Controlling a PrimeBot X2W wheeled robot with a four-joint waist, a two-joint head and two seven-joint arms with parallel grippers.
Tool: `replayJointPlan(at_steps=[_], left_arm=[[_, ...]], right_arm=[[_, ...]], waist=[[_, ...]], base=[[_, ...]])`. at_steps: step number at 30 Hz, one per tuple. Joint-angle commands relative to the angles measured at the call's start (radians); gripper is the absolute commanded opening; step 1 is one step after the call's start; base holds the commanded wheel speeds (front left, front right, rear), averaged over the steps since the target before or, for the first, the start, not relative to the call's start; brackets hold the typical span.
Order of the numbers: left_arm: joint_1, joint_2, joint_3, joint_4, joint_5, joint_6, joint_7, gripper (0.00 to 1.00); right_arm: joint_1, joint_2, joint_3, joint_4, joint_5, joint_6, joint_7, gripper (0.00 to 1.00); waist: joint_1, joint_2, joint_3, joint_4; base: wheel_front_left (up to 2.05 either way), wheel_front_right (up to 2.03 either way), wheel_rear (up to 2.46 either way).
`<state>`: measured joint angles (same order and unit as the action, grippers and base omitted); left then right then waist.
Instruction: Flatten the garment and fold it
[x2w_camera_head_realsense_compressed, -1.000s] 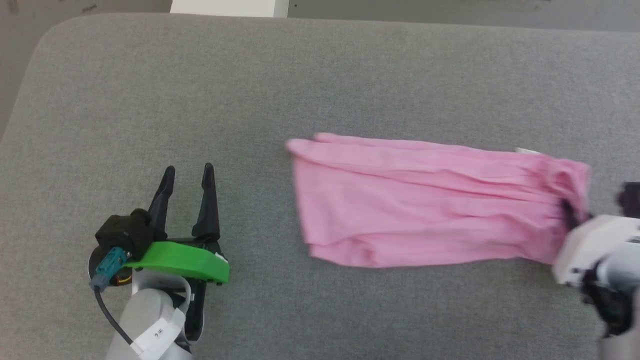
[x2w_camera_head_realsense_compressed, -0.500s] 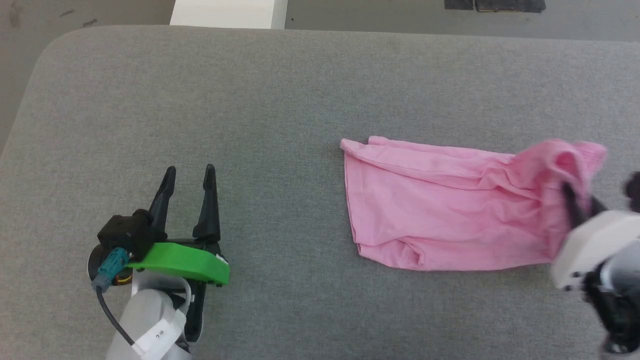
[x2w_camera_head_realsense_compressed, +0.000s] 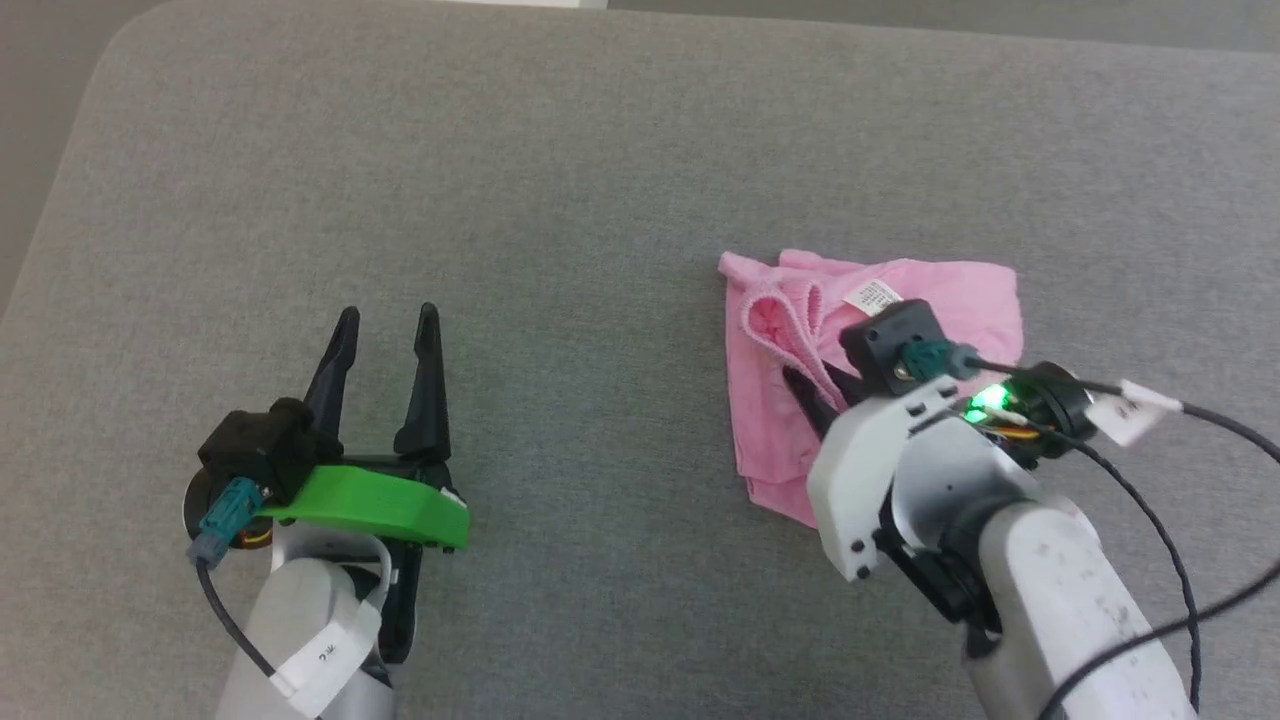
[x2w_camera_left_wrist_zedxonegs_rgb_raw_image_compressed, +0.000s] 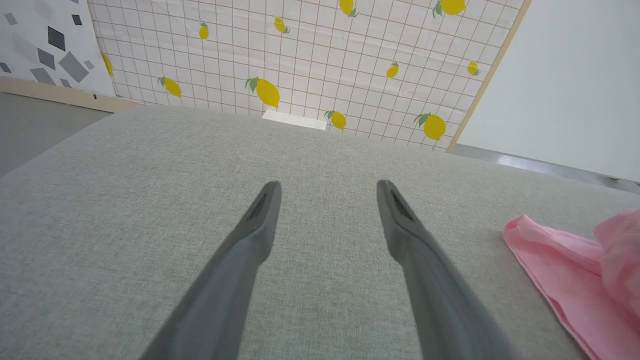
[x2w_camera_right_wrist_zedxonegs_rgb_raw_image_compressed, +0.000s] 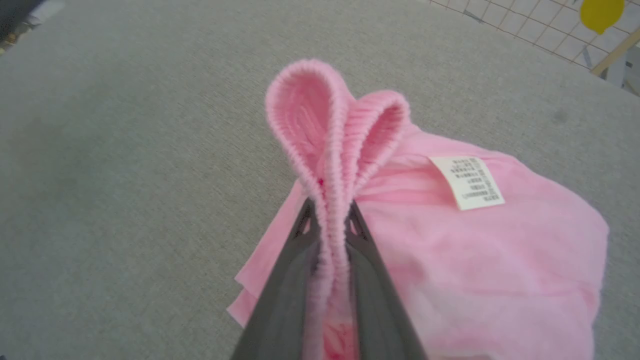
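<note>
**Item 1, garment** (x2w_camera_head_realsense_compressed: 770, 430). Pink, lying bunched and doubled over on the grey padded surface (x2w_camera_head_realsense_compressed: 600, 180), at 3 o'clock from the head view's centre. It is not yet flat.

**Handling, my judgement.** The cloth is thin, light and limp. It should sag from any single hold and crease wherever it is left slack. The plain cloth may slide out of a pinch, while the ribbed waistband (x2w_camera_right_wrist_zedxonegs_rgb_raw_image_compressed: 320, 115) gives better purchase. The best holds are the waistband ends or the hem corners.

**Item 2, my right gripper** (x2w_camera_right_wrist_zedxonegs_rgb_raw_image_compressed: 330, 210). Clamped on the waistband, with two loops of it standing past my fingertips toward 12 o'clock.

**Item 3, my left gripper** (x2w_camera_head_realsense_compressed: 388, 315). Fingers apart with nothing between them, at 8 o'clock and well apart from the garment.

**Item 4, label** (x2w_camera_right_wrist_zedxonegs_rgb_raw_image_compressed: 467, 182). White, at 1 o'clock from the pinch. It carries rows of dark print too small to read, and no brand is legible.
</note>
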<state>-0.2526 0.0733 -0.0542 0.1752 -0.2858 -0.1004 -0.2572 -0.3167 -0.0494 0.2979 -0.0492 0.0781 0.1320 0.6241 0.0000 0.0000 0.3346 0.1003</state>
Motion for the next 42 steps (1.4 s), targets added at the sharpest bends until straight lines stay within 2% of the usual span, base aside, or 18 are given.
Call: replayJointPlan(at_steps=[1, 6, 7, 8, 9, 10, 14, 18, 21, 24, 27, 30, 36, 42], left_arm=[[-0.016, -0.004, 0.002, -0.007, -0.001, -0.004, -0.005, 1.00], [-0.018, -0.010, 0.018, -0.010, -0.004, -0.005, -0.005, 1.00], [-0.017, -0.011, 0.019, -0.010, -0.004, -0.005, -0.005, 1.00], [-0.015, -0.013, 0.019, -0.010, -0.003, -0.005, -0.005, 1.00], [-0.014, -0.014, 0.019, -0.009, -0.003, -0.005, -0.005, 1.00], [-0.013, -0.015, 0.019, -0.009, -0.004, -0.006, -0.005, 1.00], [-0.004, -0.017, 0.028, -0.010, -0.005, -0.005, -0.005, 1.00], [0.006, -0.019, 0.039, -0.024, 0.000, -0.006, -0.005, 1.00], [0.009, -0.019, 0.049, -0.034, 0.004, -0.008, -0.005, 1.00], [0.014, -0.019, 0.053, -0.038, 0.008, -0.009, -0.005, 1.00], [0.020, -0.020, 0.054, -0.041, 0.011, -0.011, -0.005, 1.00], [0.023, -0.020, 0.055, -0.041, 0.013, -0.012, -0.005, 1.00], [0.024, -0.020, 0.055, -0.038, 0.015, -0.014, -0.005, 1.00], [0.021, -0.021, 0.052, -0.032, 0.015, -0.016, -0.005, 1.00]], right_arm=[[-0.033, -0.001, 0.009, 0.034, 0.006, -0.001, -0.008, 0.00], [-0.095, -0.001, 0.039, 0.189, 0.016, -0.001, 0.000, 0.00], [-0.102, -0.001, 0.042, 0.211, 0.020, -0.001, 0.003, 0.11], [-0.110, -0.001, 0.046, 0.233, 0.029, -0.001, 0.001, 0.70], [-0.115, -0.001, 0.048, 0.243, 0.035, -0.001, -0.004, 0.96], [-0.120, -0.001, 0.051, 0.248, 0.051, -0.001, -0.016, 1.00], [-0.117, -0.001, 0.059, 0.190, 0.133, -0.001, -0.079, 1.00], [-0.083, -0.001, 0.008, 0.059, 0.190, -0.001, -0.182, 1.00], [-0.026, -0.001, -0.100, -0.035, 0.212, -0.001, -0.263, 1.00], [0.043, -0.001, -0.221, -0.076, 0.241, -0.001, -0.318, 1.00], [0.110, -0.001, -0.337, -0.045, 0.295, -0.001, -0.361, 1.00], [0.149, -0.001, -0.377, 0.026, 0.358, -0.001, -0.381, 1.00], [0.147, -0.001, -0.351, 0.165, 0.419, -0.001, -0.381, 1.00], [0.093, -0.001, -0.310, 0.259, 0.386, -0.001, -0.330, 1.00]], waist=[[0.0000, 0.0000, 0.029, 0.023], [0.0000, 0.0000, 0.044, 0.035], [0.0000, 0.0000, 0.045, 0.036], [0.0000, 0.0000, 0.045, 0.038], [0.0000, 0.0000, 0.044, 0.038], [0.0000, 0.0000, 0.041, 0.038], [0.0000, 0.0000, 0.026, 0.023], [0.0000, 0.0000, 0.002, 0.002], [0.0000, 0.0000, -0.014, -0.012], [0.0000, 0.0000, -0.025, -0.023], [0.0000, 0.0000, -0.033, -0.033], [0.0000, 0.0000, -0.035, -0.041], [0.0000, 0.0000, -0.030, -0.048], [0.0000, 0.0000, -0.023, -0.038]], base=[[0.00, 0.00, 0.00], [0.00, 0.00, 0.00], [0.00, 0.00, 0.00], [0.00, 0.00, 0.00], [0.00, 0.00, 0.00], [0.00, 0.00, 0.00], [0.00, 0.00, 0.00], [0.00, 0.00, 0.00], [0.00, 0.00, 0.00], [0.00, 0.00, 0.00], [0.00, 0.00, 0.00], [0.00, 0.00, 0.00], [0.00, 0.00, 0.00], [0.00, 0.00, 0.00]])
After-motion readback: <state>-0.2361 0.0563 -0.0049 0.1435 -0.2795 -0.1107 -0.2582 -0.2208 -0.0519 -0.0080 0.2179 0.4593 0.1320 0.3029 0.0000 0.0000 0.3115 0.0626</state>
